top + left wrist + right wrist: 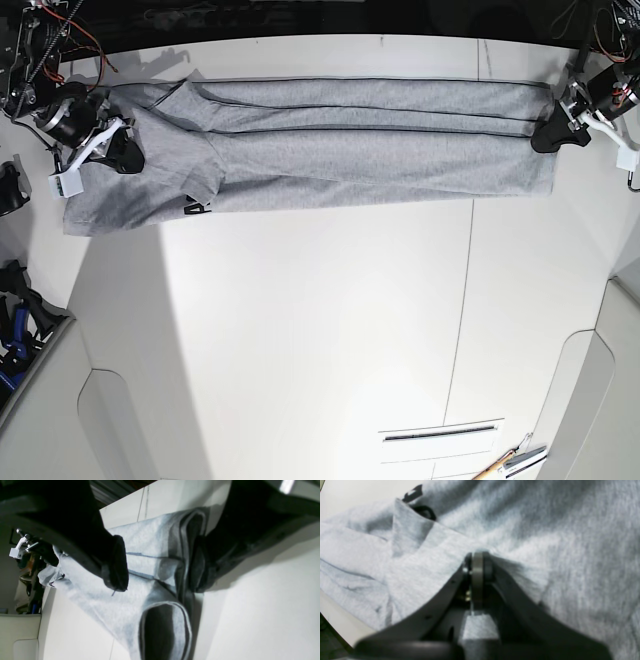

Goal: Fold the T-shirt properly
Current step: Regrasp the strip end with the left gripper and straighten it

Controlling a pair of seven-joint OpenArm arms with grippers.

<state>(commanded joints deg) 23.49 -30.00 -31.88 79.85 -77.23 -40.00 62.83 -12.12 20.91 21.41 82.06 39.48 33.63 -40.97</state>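
The left gripper (160,566) has its jaws spread apart. The right gripper (480,557) has its fingertips together, and both arms reach in from opposite sides, well apart, angled downward.

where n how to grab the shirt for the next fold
Probably best at the hem end of the T-shirt, pinching the stacked edge with one fingertip above and one beneath, coming in from outside the strip, the base view's right. The shirt lies there as a long folded strip, its layers ending together in a loose edge, and one layer arches up into an open loop.
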